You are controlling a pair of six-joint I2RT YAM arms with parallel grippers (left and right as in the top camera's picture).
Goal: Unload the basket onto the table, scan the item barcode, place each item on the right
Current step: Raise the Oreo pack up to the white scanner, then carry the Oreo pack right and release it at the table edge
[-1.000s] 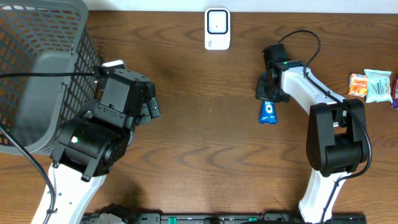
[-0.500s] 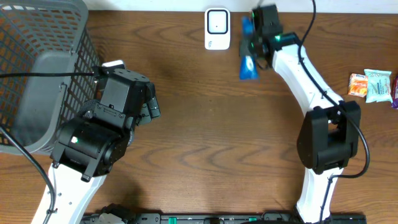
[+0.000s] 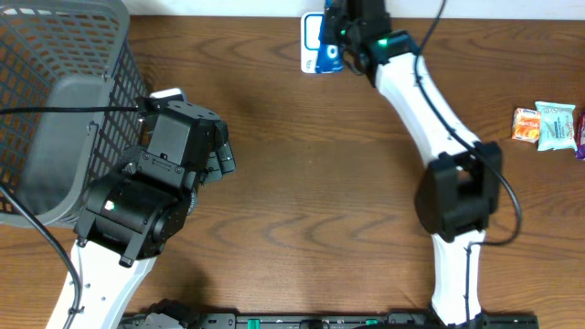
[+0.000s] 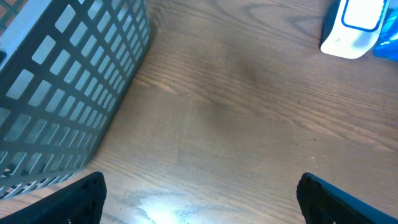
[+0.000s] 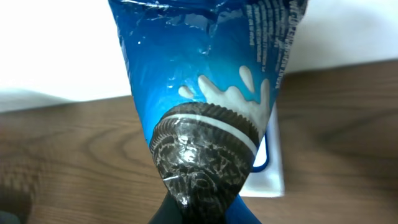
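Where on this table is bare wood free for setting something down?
Free: the wide centre between left arm and right arm; also wood between right arm and snacks. Crowded: top edge at scanner and packet, and left by basket.

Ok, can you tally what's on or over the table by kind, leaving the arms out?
snack packets: 3 (blue cookie packet, orange packet, pale green packet)
scanner: 1
basket: 1
Total: 5, not counting a cut-off sliver at the right frame edge.
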